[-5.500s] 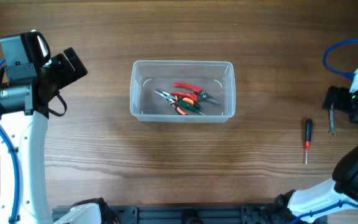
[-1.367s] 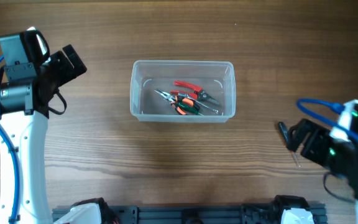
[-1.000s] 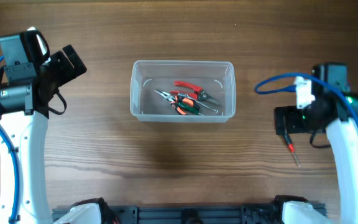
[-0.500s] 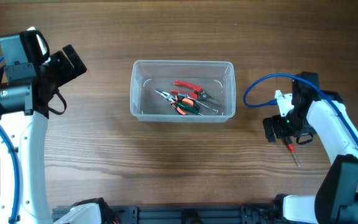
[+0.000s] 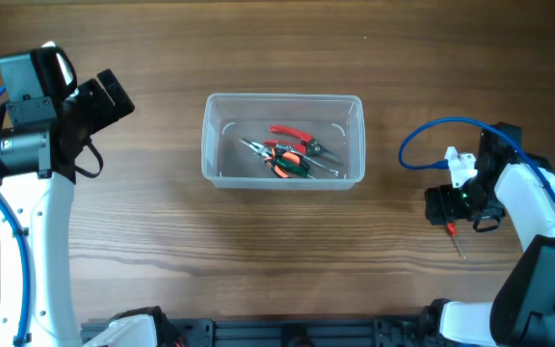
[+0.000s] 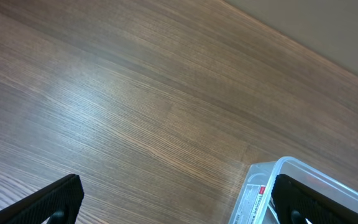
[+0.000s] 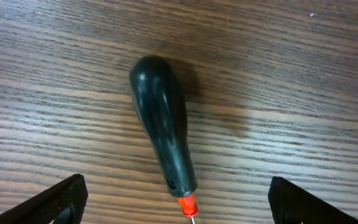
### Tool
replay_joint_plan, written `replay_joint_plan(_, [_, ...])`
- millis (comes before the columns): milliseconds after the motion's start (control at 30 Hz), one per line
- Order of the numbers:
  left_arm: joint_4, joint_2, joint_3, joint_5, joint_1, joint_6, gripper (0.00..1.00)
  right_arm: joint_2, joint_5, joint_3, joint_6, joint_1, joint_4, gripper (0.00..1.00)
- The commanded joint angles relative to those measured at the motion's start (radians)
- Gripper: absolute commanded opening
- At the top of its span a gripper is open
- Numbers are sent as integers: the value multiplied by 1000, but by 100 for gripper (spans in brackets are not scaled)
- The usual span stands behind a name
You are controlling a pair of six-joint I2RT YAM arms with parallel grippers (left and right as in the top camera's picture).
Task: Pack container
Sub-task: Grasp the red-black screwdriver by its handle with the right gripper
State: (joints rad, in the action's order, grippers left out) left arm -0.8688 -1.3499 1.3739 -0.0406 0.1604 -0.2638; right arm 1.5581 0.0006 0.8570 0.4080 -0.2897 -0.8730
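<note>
The clear plastic container (image 5: pixel 214 145) stands mid-table and holds several red, orange and green pliers (image 5: pixel 290 154). One of its corners shows in the left wrist view (image 6: pixel 272 186). A screwdriver with a black handle (image 7: pixel 164 140) and a red collar (image 5: pixel 450 229) lies on the wood to the right of the container. My right gripper (image 5: pixel 448 206) hovers just above its handle. In the right wrist view the gripper (image 7: pixel 179 211) is open, with the handle lying between the spread fingers, untouched. My left gripper (image 5: pixel 114 96) is open and empty, raised at the far left, well away from the container.
A blue cable (image 5: pixel 432 135) loops off the right arm toward the container's right side. The table is bare brown wood (image 5: pixel 277 270). A black rail (image 5: pixel 287 335) runs along the front edge.
My right arm came in from the right table edge to above the screwdriver, and shifted a little right in the last half second. The left arm and container have not moved.
</note>
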Motion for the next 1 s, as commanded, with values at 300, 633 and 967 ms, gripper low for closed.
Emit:
replay_joint_plan(300, [4, 7, 8, -11, 7, 24, 100, 7, -54, -76, 38, -2, 139, 94])
replay_joint_plan(633, [-7, 7, 8, -18, 7, 24, 100, 9, -55, -100, 116, -2, 167, 89])
replay_joint_plan(967, [-23, 7, 8, -18, 7, 24, 100, 9, -87, -120, 195, -2, 181, 68])
